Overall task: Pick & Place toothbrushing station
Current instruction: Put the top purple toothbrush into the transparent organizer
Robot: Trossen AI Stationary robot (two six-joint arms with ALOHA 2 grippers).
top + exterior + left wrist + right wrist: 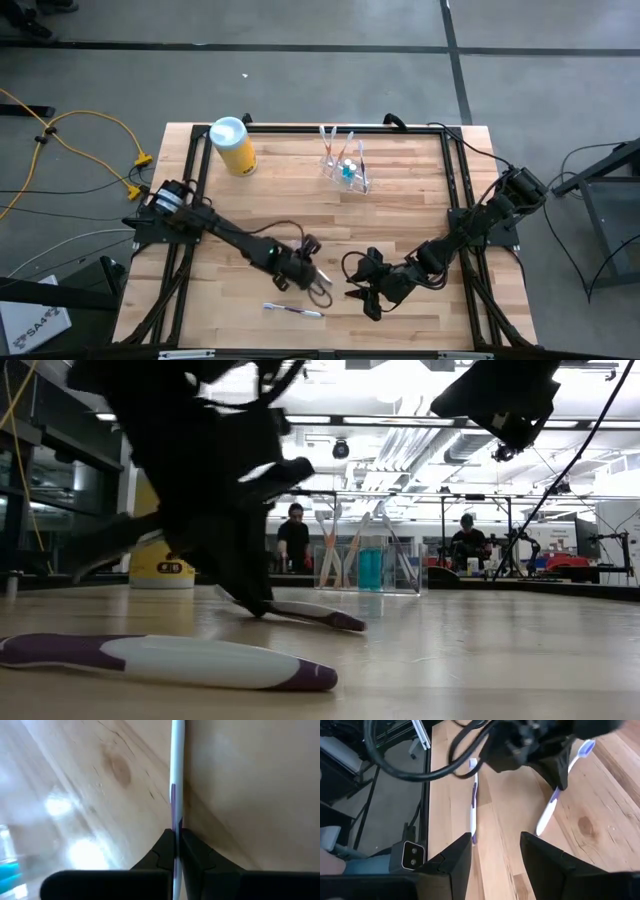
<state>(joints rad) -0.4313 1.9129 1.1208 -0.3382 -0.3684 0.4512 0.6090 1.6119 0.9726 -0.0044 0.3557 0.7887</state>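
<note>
The clear holder cup (346, 168) stands at the table's far middle with several brushes and a blue thing in it; it also shows in the low view (372, 565). My left gripper (318, 286) is at the near middle, shut on a white and purple toothbrush (176, 780). A second white and purple toothbrush (293, 310) lies flat on the table close to the near edge (170, 660). My right gripper (362, 294) is open and empty just to the right of the left one; its fingers (460, 855) point toward both brushes. My left gripper pinches the toothbrush's handle (175, 822) between its two fingers, about midway along the brush (559, 785). The fingers come from above, slanting down. The brush is tilted, its handle end (345, 623) down at the table top and its head end (586, 746) raised.
A yellow canister with a pale blue lid (233, 146) stands at the far left. A black frame (200, 170) runs along the table's left, far and right sides. Bare wood lies between the grippers and the holder. People show in the room behind (293, 540).
</note>
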